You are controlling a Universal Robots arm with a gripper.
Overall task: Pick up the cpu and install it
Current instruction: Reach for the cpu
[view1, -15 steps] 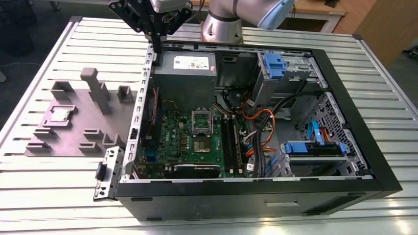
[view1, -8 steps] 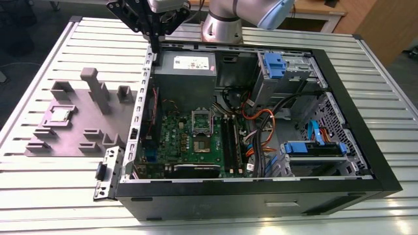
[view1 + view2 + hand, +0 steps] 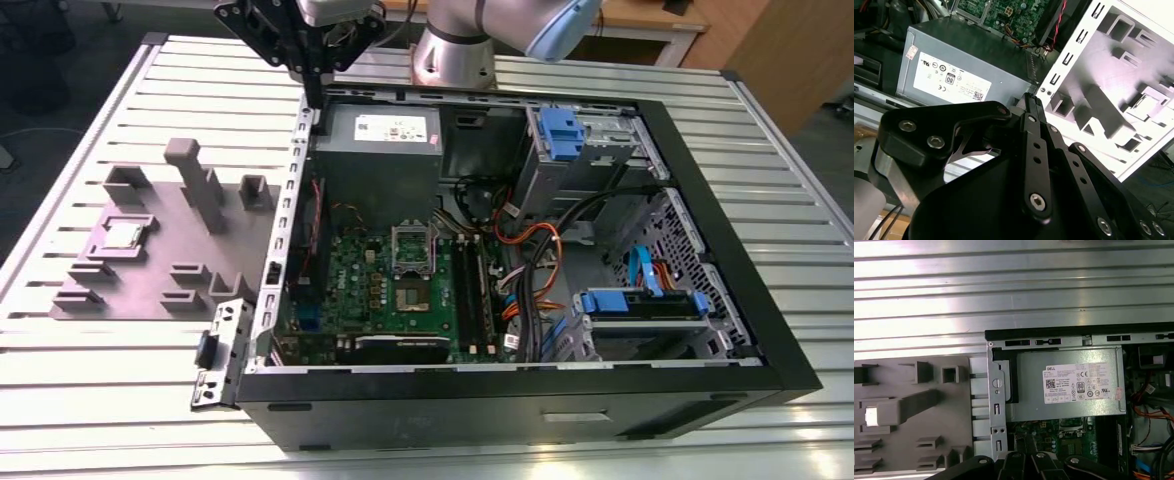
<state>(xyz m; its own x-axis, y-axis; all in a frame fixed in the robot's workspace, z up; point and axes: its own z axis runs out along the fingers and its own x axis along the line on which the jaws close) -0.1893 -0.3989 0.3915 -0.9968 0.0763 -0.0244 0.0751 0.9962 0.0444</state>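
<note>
The cpu (image 3: 123,234) is a small silvery square lying flat in a recess of the grey holder block (image 3: 160,285), on the exterior view's left of the open computer case. It shows as a bright square (image 3: 871,416) in the first wrist view. My gripper (image 3: 316,98) hangs high over the case's back left corner, above the power supply and well apart from the cpu. Its black fingers (image 3: 1031,107) are pressed together with nothing between them. The green motherboard (image 3: 400,290) lies inside the case, with the silver socket frame (image 3: 411,243) near its middle.
A grey power supply (image 3: 380,140) with a white label sits at the back of the case (image 3: 534,400). Orange and black cables (image 3: 534,260) and blue drive brackets (image 3: 641,300) fill the right side. A tall post stands on the holder block. The slatted metal table (image 3: 107,400) lies all around.
</note>
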